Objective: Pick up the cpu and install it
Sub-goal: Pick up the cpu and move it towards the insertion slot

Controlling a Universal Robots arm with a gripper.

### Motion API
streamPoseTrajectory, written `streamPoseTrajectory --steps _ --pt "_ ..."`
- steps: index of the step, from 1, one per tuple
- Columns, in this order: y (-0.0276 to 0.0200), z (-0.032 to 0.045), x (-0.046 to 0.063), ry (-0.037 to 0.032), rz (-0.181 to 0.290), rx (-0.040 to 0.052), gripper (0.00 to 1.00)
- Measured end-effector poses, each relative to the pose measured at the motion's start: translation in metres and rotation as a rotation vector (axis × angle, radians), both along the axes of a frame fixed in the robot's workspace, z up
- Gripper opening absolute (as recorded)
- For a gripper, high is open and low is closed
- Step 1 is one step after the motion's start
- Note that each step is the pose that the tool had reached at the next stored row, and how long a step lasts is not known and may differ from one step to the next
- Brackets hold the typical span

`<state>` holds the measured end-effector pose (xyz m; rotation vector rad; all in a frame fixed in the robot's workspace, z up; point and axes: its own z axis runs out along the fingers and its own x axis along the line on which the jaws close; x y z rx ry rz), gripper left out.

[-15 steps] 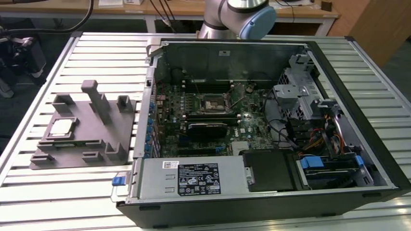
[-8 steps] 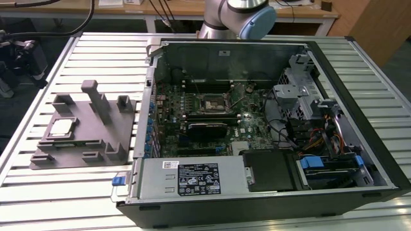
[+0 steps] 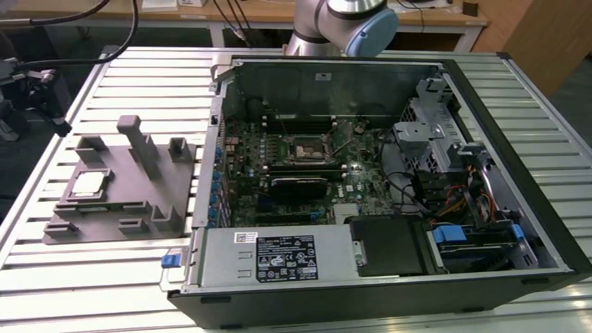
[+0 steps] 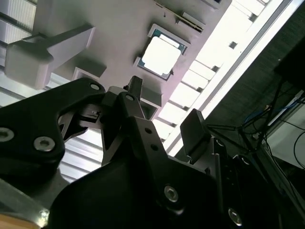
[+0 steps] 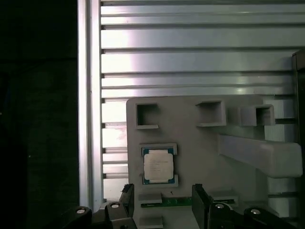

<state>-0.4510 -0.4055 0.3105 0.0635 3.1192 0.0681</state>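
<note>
The slatted metal table (image 3: 111, 69) carries everything. On it lies an open computer case (image 3: 518, 139), with the motherboard (image 3: 277, 149) flat inside and its square black-framed socket (image 3: 303, 148) bare near the middle. My arm (image 3: 342, 21) rises behind the case's far wall.

On the exterior view's left of the case, apart from it, sits a gray holder (image 3: 138, 187) with upright posts and shallow pockets.

My gripper (image 5: 162, 191) hangs above that holder, its two black fingers (image 4: 136, 86) partly open with nothing between them and touching nothing.

The cpu (image 5: 158, 165) lies flat, silvery top up, in its pocket on the holder; in both wrist views it shows just past my fingertips, in line with the gap. A thin green memory stick (image 5: 164, 202) lies in a slot just beside it.
</note>
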Motion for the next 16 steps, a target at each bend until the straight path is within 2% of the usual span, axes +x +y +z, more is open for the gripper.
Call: streamPoseTrajectory --steps 4,5,6,7,8,16 --pt "-0.0014 -0.0074 0.000 0.0004 0.000 0.0000 0.61" --pt "-0.0015 -0.0092 0.000 0.0007 0.000 0.0000 0.66" --pt "-0.0017 -0.0110 0.000 0.0010 0.001 0.0000 0.66" --pt "-0.0020 -0.0128 0.000 0.0018 0.002 0.0000 0.73" --pt "-0.0024 -0.0229 0.000 0.0066 0.013 -0.0001 0.73" --pt "-0.0034 -0.0375 0.000 0.0068 0.021 0.0001 0.73"
